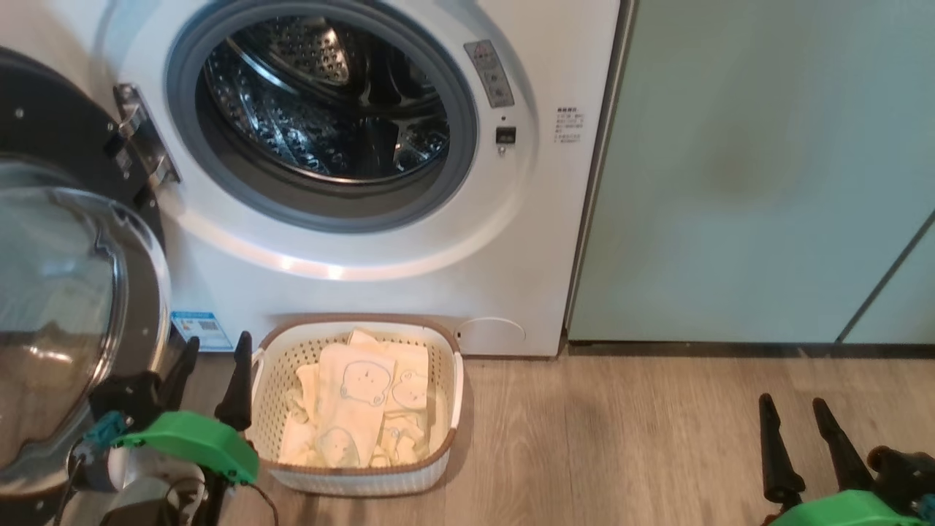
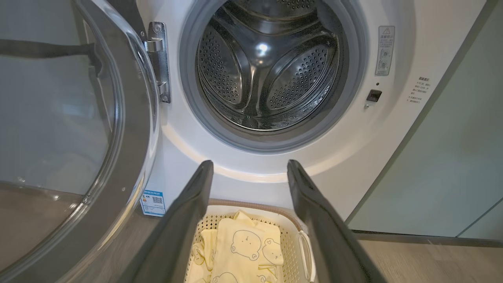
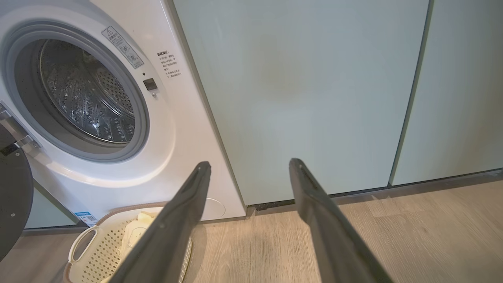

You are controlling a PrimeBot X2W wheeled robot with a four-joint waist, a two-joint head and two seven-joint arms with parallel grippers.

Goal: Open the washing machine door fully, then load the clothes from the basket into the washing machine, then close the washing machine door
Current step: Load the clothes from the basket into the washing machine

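Washing machine door [image 1: 66,292]: swung out on its hinge to the left of the opening, with the glass bowl facing the robot; its outer edge runs off the head view, so full travel is probable but not confirmed
Washing machine [image 1: 511,241]: stands on the floor [image 1: 621,438], with the teal cabinet panel [image 1: 730,183] at its right side; no garment is seen in the drum [image 1: 321,95]
Basket [image 1: 438,343]: on the floor at the foot of the machine, directly below the opening, its far rim touching or just short of the front panel
Clothes [image 1: 358,409]: pale yellow bear-print garments piled loosely on the basket base, one piece lying on top down the middle
Left gripper [image 1: 217,340]: jaws spread wide with nothing between them; just beside the basket's left rim, between it and the door
Right gripper [image 1: 792,402]: jaws spread wide, nothing held; over bare floor, well apart from the basket, facing the cabinet panel
Step in hand: door opening judged complete; loading not yet begun
Next move: the left gripper is the nearer; shift it over the basket, lower it onto the top garment, and close deep enough to gather the soft cloth
Caution: the open door sits close to the left arm; route the lift to the drum on the door's right
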